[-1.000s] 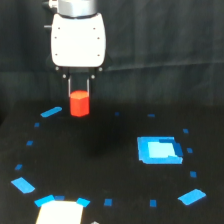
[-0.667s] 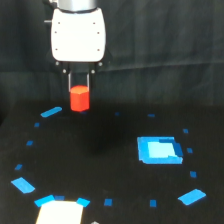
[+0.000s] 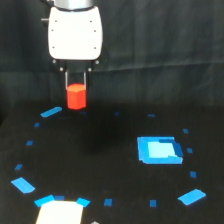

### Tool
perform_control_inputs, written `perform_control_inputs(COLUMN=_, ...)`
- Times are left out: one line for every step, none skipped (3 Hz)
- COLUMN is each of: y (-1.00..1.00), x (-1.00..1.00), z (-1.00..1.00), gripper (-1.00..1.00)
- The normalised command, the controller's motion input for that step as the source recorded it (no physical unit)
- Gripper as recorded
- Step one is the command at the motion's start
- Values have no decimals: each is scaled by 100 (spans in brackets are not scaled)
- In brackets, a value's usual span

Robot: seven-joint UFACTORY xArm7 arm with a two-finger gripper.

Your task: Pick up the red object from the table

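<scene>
The red object (image 3: 76, 96) is a small red-orange faceted block. It hangs between the two thin dark fingers (image 3: 66, 81) of my gripper (image 3: 76, 90), under the gripper's white body, at the upper left of the exterior view. The gripper is shut on the block and holds it in the air, clear of the black table (image 3: 100, 165). The block's top sits between the fingers; its lower part sticks out below them.
A bright blue square patch (image 3: 158, 150) lies on the table at the exterior view's right. Small blue tape marks ring the table's middle. A white shape (image 3: 59, 212) with blue corners sits at the bottom left edge. A dark curtain hangs behind.
The gripper has risen with the red object in it. The block now hangs higher above the table than one second ago.
</scene>
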Motion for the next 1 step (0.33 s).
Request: perform_control_inputs(y=-46, x=-9, z=-31, gripper=-99)
